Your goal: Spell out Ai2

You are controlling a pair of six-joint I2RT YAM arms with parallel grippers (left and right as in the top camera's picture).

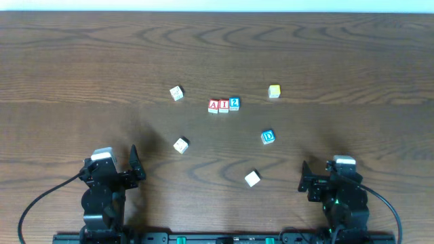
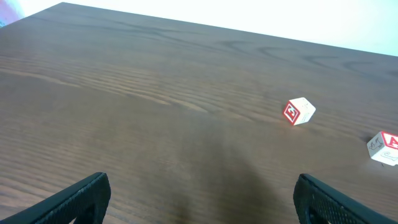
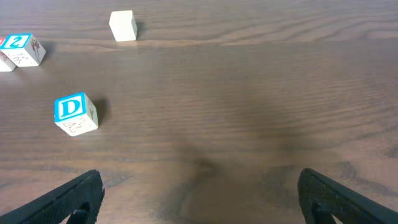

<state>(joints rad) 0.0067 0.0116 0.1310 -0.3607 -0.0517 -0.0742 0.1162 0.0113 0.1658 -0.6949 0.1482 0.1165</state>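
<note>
Three letter blocks stand touching in a row at the table's middle: a red A block [image 1: 213,105], a red I block [image 1: 223,105] and a blue 2 block [image 1: 234,103]. The 2 block also shows in the right wrist view [image 3: 22,48]. The A block shows at the right edge of the left wrist view [image 2: 385,147]. My left gripper [image 2: 200,198] is open and empty at the near left of the table [image 1: 133,169]. My right gripper [image 3: 200,196] is open and empty at the near right [image 1: 303,177].
Loose blocks lie around: a blue D block [image 1: 268,137] [image 3: 74,113], a yellow block [image 1: 274,91] [image 3: 122,25], a white block [image 1: 252,178], a white block [image 1: 180,144], and a block with a red face [image 1: 176,93] [image 2: 299,111].
</note>
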